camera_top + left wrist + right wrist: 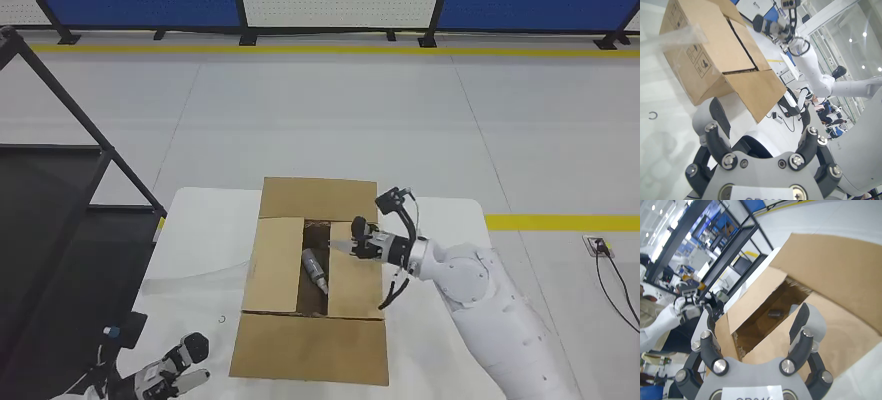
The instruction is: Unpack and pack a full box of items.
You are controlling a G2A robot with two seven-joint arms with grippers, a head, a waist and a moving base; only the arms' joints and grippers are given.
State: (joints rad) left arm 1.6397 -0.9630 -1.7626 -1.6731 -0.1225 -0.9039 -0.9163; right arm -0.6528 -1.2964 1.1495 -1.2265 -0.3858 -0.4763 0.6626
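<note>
Cardboard box mid-tabletop, flaps half parted, an item inside; unpacking looks barely begun. My right claw hangs spread over the gap; left claw spread, empty, near-left corner.

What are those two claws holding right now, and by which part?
Nothing. The right gripper is open over an inner flap of the cardboard box, not clamped on it; the left gripper is open and empty beside the box.
</note>
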